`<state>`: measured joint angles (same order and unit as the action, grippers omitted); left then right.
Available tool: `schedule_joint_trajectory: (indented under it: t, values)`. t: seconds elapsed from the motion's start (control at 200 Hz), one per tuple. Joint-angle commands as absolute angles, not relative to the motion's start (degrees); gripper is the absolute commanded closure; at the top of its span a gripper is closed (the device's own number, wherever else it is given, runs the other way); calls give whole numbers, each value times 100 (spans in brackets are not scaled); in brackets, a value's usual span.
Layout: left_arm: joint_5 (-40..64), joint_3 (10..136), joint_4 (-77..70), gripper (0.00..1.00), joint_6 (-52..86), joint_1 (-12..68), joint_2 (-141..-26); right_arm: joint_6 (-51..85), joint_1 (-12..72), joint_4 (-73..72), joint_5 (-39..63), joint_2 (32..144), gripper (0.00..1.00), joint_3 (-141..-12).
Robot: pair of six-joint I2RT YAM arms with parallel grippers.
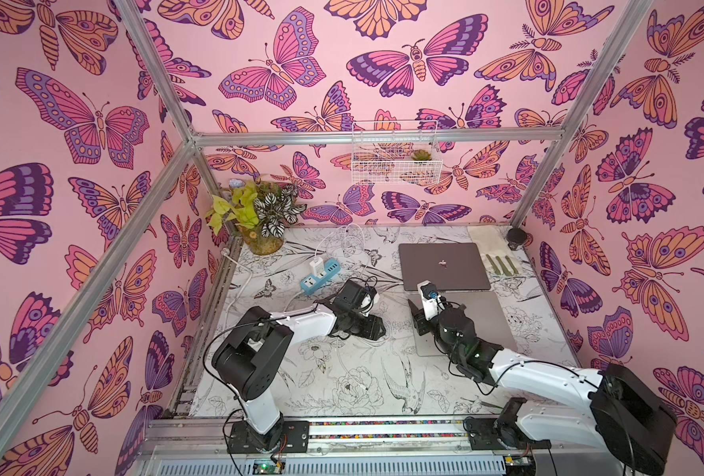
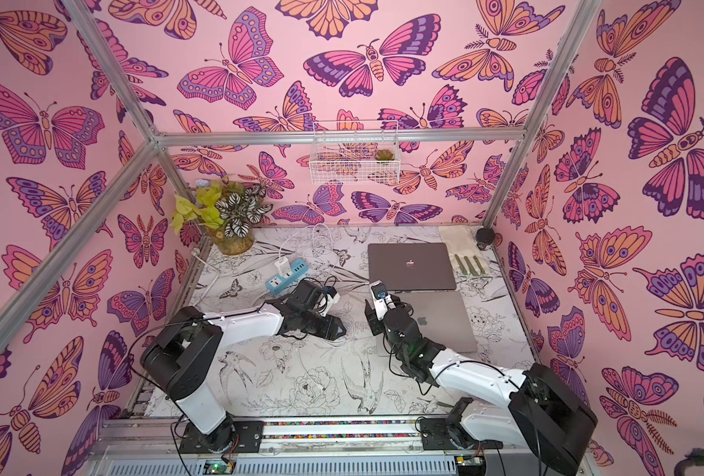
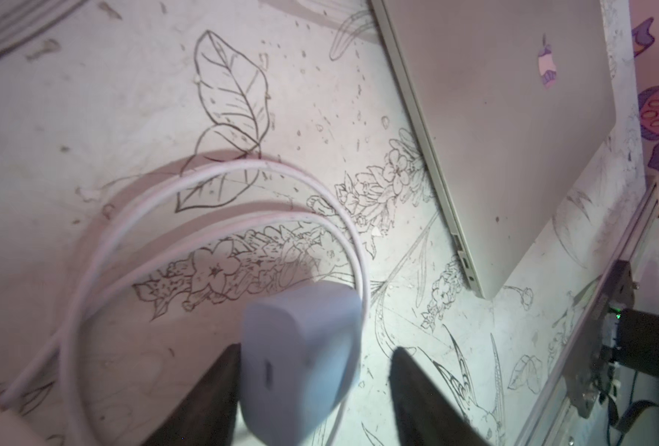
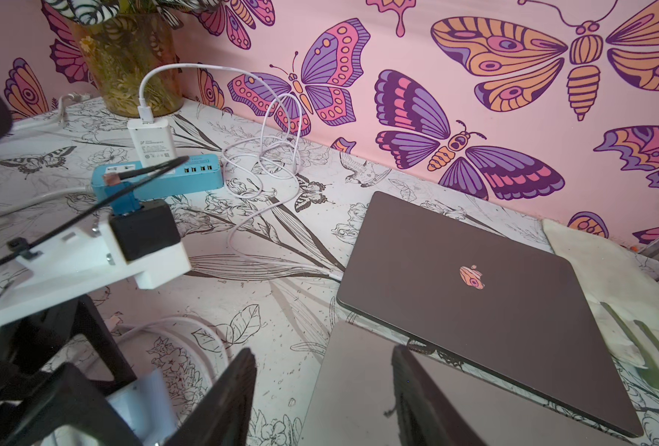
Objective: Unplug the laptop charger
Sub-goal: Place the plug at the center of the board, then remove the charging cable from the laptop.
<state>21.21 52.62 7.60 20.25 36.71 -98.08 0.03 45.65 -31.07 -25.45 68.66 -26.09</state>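
- The left tool (image 3: 314, 351) is standing open low over the table (image 3: 88, 96). One finger (image 3: 212, 386) is touching the side of the white charger (image 3: 301, 355), and the opposite finger is standing clear of it with a gap showing.
- The charger is sitting between those fingers, blurred, with its empty port slot facing the wrist camera. It is lying well apart from the strip, unplugged. Whether it is resting on the table cannot be told.
- A white cable (image 3: 212, 173) is lying in loops on the table around the charger.
- The right tool (image 4: 322, 351) is hanging open and gripping nothing at the edge of the silver laptop (image 4: 359, 386), with one finger over the lid and one over the table.
- The silver laptop is lying closed just beside the dark laptop (image 4: 474, 301), which is also closed and farther back.
- The blue strip (image 4: 189, 179) is lying to the left of the dark laptop. A second charger (image 4: 150, 141) is standing plugged into it, and its lead is running to the dark laptop's edge.
- A plant (image 1: 259, 214) is standing in the far-left corner.
- A wire basket (image 1: 395, 165) is hanging on the far wall.
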Motion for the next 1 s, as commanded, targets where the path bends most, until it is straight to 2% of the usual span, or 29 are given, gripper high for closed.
schedule_joint_trajectory:
  t: [0.0, 0.04, 0.075, 0.225, 0.421, 0.556, 0.771, 0.992]
  values:
    - [1696, 5226, 740, 27, 1808, 3651, -9226, 180, 4341, -2874, -2380, 6746, 41, -2848]
    - [1575, 5295, 700, 20, 1719, 3645, -9119, 408, 4115, -2521, -2056, 6727, 41, -3039]
    - [1521, 5409, 705, 19, 1601, 3619, -9086, 632, 3870, -2157, -1698, 6730, 41, -3248]
    - [1731, 6490, 1058, 25, 856, 3533, -9550, 1512, 3075, -526, -740, 7430, 41, -4587]
    - [1916, 8261, 1994, 35, -118, 3529, -10924, 1726, 2746, 1141, -587, 8595, 43, -6183]
    - [1846, 9320, 2774, 40, -714, 3533, -11807, 2014, 2445, 1494, -35, 9099, 44, -6686]
    - [1612, 10304, 3372, 40, -1370, 3516, -12688, 2258, 2151, 1996, 314, 9668, 46, -7268]
    - [1656, 10993, 3665, 40, -1604, 3396, -13313, 2369, 2009, 1558, 819, 9582, 47, -7000]
